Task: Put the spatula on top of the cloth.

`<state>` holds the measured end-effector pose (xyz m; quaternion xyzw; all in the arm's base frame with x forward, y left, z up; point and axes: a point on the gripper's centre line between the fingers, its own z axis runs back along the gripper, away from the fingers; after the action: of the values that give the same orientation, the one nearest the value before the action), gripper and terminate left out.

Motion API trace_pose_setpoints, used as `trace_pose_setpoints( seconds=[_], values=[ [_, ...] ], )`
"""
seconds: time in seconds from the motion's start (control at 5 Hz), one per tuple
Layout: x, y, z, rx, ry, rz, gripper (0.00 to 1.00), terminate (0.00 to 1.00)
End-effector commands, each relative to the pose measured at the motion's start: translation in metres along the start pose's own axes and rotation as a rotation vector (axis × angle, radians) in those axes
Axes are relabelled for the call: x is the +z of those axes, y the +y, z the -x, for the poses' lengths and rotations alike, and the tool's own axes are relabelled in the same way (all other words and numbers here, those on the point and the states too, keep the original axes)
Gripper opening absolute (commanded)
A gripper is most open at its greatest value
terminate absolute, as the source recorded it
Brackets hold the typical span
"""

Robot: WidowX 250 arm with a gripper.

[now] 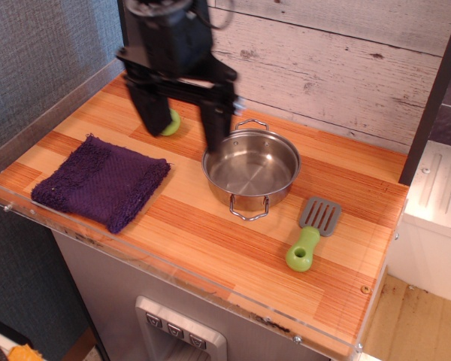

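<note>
The spatula (311, 235) lies flat at the front right of the wooden counter, its grey slotted head toward the back and its lime-green handle toward the front. The dark purple knitted cloth (101, 181) lies flat at the left. My black gripper (184, 137) hangs open and empty above the counter, between the cloth and the steel pot, far left of the spatula. The finger on the right of the picture stands over the pot's left rim.
A steel pot (251, 168) with two wire handles stands in the middle, between cloth and spatula. A green ball (171, 122) sits behind the gripper, partly hidden by the finger on the left of the picture. A wood-plank wall runs along the back, and a clear plastic lip (173, 265) edges the counter front.
</note>
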<state>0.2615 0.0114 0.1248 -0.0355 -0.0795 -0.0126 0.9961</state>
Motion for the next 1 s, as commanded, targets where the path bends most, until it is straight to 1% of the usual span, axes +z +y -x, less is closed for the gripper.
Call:
trace_pose_setpoints(
  seconds=[0.0, 0.2, 0.4, 0.6, 0.8],
  values=[
    [0.0, -0.073, 0.003, -0.045, -0.065, -0.02, 1.0, 0.0],
    [-0.013, -0.092, 0.007, -0.054, -0.049, -0.014, 1.0, 0.0],
    [-0.027, -0.103, 0.012, -0.046, 0.008, -0.072, 1.0, 0.0],
    [-0.041, -0.107, 0.016, -0.039, 0.046, -0.112, 1.0, 0.0],
    [-0.055, -0.105, 0.015, 0.001, 0.05, -0.132, 1.0, 0.0]
  ],
)
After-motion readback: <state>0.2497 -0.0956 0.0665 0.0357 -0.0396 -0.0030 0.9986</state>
